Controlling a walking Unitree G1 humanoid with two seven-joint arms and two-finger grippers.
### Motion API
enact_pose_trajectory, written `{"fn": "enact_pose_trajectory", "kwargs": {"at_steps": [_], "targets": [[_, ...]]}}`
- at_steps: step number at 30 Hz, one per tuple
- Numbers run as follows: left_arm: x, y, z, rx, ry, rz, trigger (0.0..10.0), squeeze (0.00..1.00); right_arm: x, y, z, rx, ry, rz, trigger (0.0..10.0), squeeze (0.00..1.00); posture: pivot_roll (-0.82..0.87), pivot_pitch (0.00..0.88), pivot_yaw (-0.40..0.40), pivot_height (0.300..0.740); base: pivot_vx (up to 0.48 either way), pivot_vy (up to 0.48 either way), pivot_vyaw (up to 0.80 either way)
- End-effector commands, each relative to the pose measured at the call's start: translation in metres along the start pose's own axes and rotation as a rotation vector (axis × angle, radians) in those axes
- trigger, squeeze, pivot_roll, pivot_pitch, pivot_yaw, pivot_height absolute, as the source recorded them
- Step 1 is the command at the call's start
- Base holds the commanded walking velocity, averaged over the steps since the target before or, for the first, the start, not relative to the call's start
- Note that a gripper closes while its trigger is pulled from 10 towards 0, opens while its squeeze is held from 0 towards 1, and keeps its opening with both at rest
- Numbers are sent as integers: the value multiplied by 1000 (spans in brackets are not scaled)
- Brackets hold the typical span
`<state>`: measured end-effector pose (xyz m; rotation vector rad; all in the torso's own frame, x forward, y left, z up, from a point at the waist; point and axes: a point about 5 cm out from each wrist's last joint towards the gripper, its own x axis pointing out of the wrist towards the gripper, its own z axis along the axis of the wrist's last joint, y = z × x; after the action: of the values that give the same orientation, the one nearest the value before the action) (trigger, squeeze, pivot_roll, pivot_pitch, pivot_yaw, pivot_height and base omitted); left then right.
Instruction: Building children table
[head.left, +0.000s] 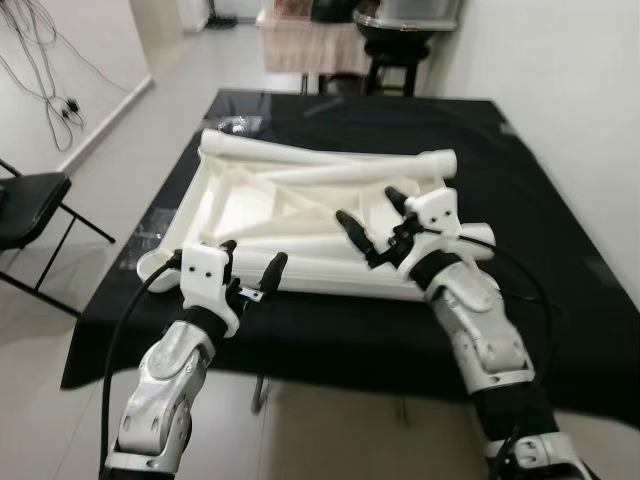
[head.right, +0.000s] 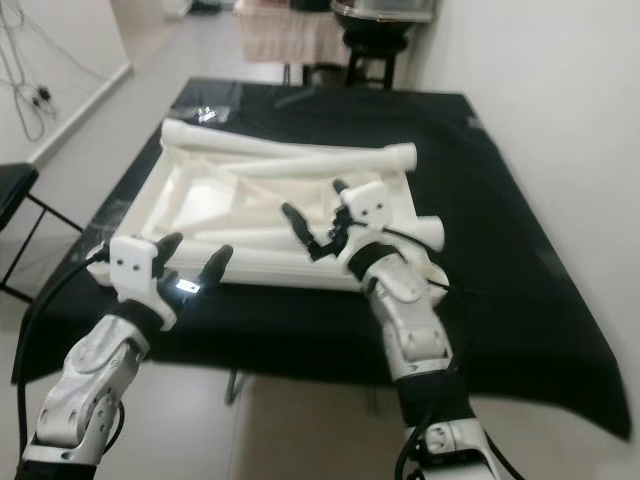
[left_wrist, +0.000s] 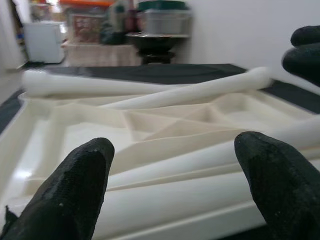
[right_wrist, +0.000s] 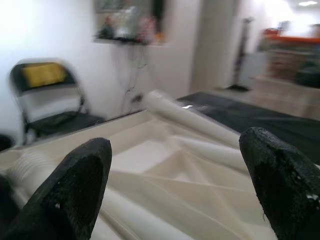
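Lying upside down on black-clothed table (head.left: 560, 230): cream plastic children's tabletop (head.left: 240, 205), loose cream tubular legs (head.left: 330, 160) resting inside. Left gripper (head.left: 250, 262) spread, empty, at near edge. Right gripper (head.left: 372, 218) spread, empty, above right side. Likely leg pickup next; grip mid-tube, squarely.

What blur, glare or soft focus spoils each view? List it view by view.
Left eye view: soft, with ceiling light glinting on the black table. Right eye view: the same glint. Left wrist view: the left hand looms soft; background shelves hazy. Right wrist view: blurred throughout; the folding chair is smeared and a bright wall washes out.
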<state>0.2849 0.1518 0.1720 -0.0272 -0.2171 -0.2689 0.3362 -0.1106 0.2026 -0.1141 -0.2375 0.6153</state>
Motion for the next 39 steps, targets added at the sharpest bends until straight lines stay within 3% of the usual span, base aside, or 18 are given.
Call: {"fn": "enact_pose_trajectory", "kwargs": {"at_steps": [1,4,6,8,10,12,14,18,20,22,25,29,32,39], "targets": [[-2,1,-4,1,26,3,10000,0,-2,3,3,-101,30,91,10000,0,30,92,-47,740,330,0,0],[-2,0,-4,-4,30,2,10000,0,-3,3,3,-177,88,160,10000,0,33,92,-46,740,330,0,0],[-2,-1,-8,-29,53,29,10000,0,-5,-6,5,-298,200,205,10000,0,29,91,-48,740,129,0,0],[-2,-1,-8,-29,53,29,10000,0,-5,-6,5,-298,200,205,10000,0,29,91,-48,740,0,0,0],[-3,-6,-15,-37,85,31,10000,0,-3,-21,19,-361,279,234,10000,0,29,86,-62,740,0,0,0],[-3,-6,-15,-37,85,31,10000,0,-3,-21,19,-361,279,234,10000,0,29,86,-62,740,0,0,0],[-6,-11,-21,-61,101,26,10000,0,1,-37,29,-428,425,268,10000,0,32,80,-67,740,0,0,0],[-8,-11,-24,-72,113,31,10000,0,1,-41,28,-482,545,307,10000,0,33,75,-65,740,0,0,0],[-10,-9,-28,-79,132,47,10000,0,-2,-36,30,-522,617,424,10000,0,31,71,-63,740,0,0,0],[-10,-9,-28,-79,132,47,10000,0,-2,-36,30,-522,617,424,10000,0,31,71,-63,740,0,0,0],[-13,-13,-37,-147,180,25,10000,0,-3,-38,30,-515,795,542,10000,0,34,68,-67,740,0,0,0],[-16,-17,-42,-163,212,7,10000,0,5,-39,32,-485,845,578,10000,0,38,70,-74,740,0,0,0],[-17,-19,-43,-134,222,-8,10000,0,10,-39,31,-479,859,587,10000,0,42,71,-77,740,0,0,0],[-24,-23,-45,-67,241,-40,10000,0,20,-38,18,-489,1017,601,10000,0,52,94,-92,740,0,0,0]]}}
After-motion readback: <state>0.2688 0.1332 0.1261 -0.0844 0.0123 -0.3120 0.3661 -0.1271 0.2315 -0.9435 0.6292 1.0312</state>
